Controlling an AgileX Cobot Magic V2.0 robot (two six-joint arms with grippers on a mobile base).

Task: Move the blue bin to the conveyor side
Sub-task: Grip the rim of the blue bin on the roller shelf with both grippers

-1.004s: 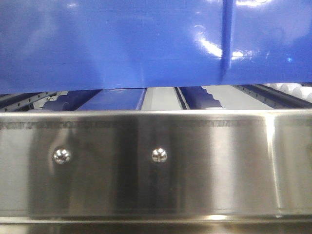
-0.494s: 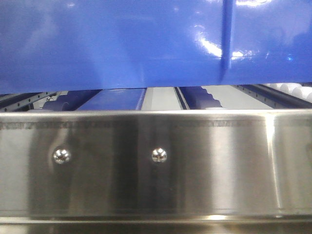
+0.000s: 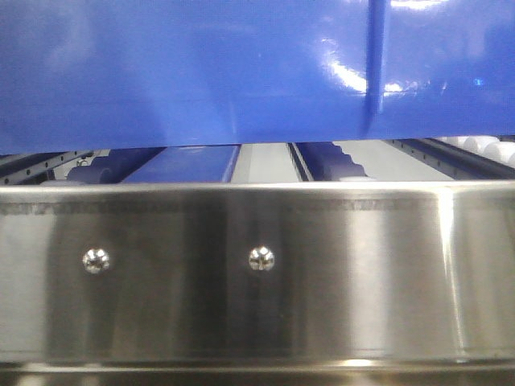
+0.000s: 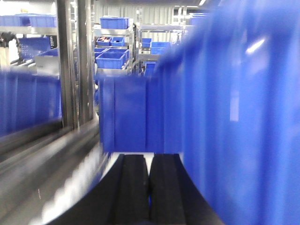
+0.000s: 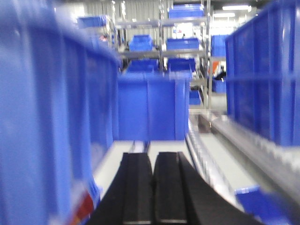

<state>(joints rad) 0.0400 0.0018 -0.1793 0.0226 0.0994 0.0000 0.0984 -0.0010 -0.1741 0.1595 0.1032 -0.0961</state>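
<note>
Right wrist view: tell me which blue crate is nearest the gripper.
The blue bin filling the left edge, its wall alongside the right gripper; the crate ahead and the far-right crate stand farther off.

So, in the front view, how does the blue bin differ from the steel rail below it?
The blue bin is glossy blue plastic; the steel rail is brushed grey metal. The bin fills the top of the view, the rail the bottom. The bin shows one vertical rib, the rail two screw heads. Both are shiny and span the whole width.
</note>
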